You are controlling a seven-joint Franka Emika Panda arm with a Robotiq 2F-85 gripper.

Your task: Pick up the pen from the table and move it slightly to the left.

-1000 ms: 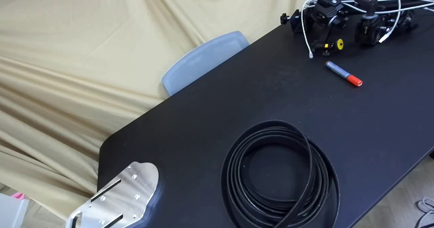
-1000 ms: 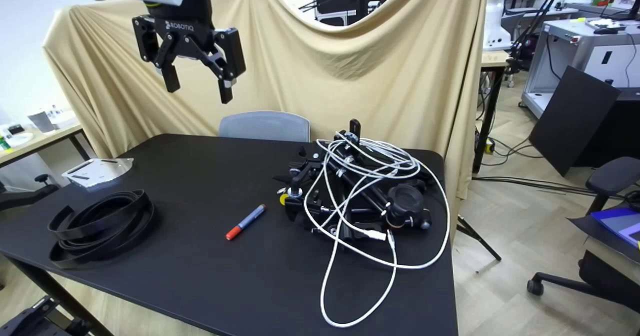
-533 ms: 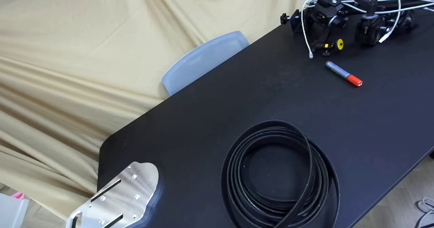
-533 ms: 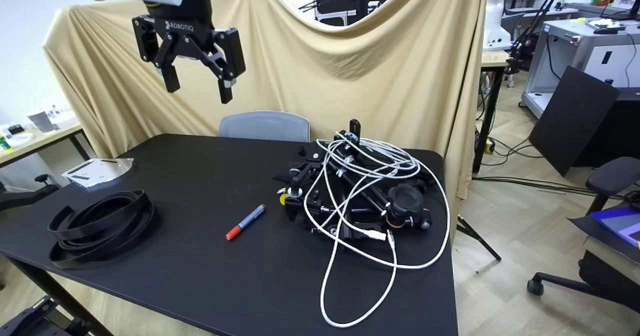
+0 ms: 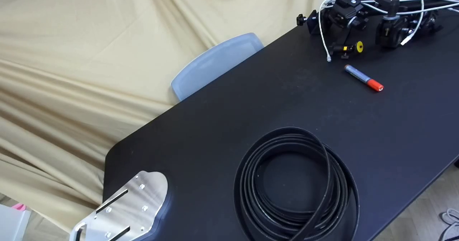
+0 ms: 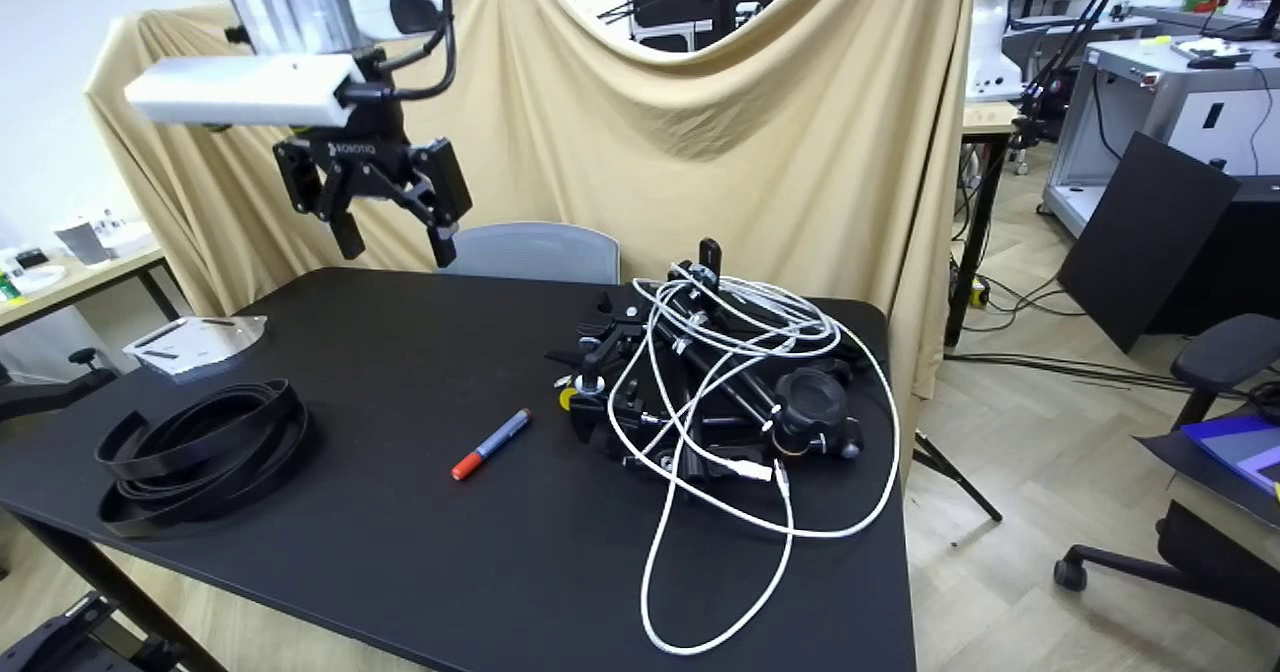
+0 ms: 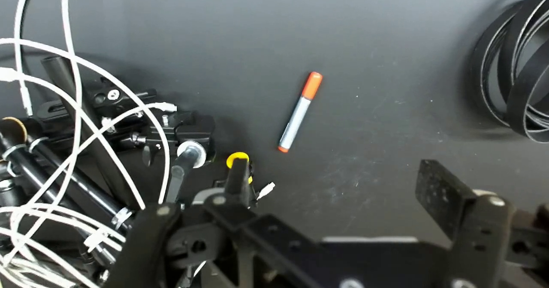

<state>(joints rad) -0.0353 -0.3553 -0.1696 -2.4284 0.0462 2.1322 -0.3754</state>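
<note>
The pen, a marker with a blue-grey barrel and a red cap, lies on the black table in both exterior views; pen [image 5: 363, 78], pen [image 6: 492, 444], table [image 5: 215, 137], table [image 6: 420, 562]. In the wrist view the pen [image 7: 299, 114] lies beyond the fingertips, slanted, its red cap pointing away from the gripper. My gripper [image 6: 397, 244] is open and empty, well above the table and back from the pen. In the wrist view the gripper [image 7: 332, 172] has its two fingers spread wide with mostly bare tabletop [image 7: 356, 202] between them. The gripper is out of view in an exterior view.
A pile of black stands [image 6: 720, 392] with a looped white cable [image 6: 655, 572] lies beside the pen. A coiled black strap [image 5: 247, 190] and a metal plate [image 5: 132, 205] lie on the table. A chair back [image 6: 540, 252] and beige cloth [image 6: 720, 152] stand behind.
My gripper has come down towards the table, still open; it was higher and still in the earlier frames. The pen and other things have not moved.
</note>
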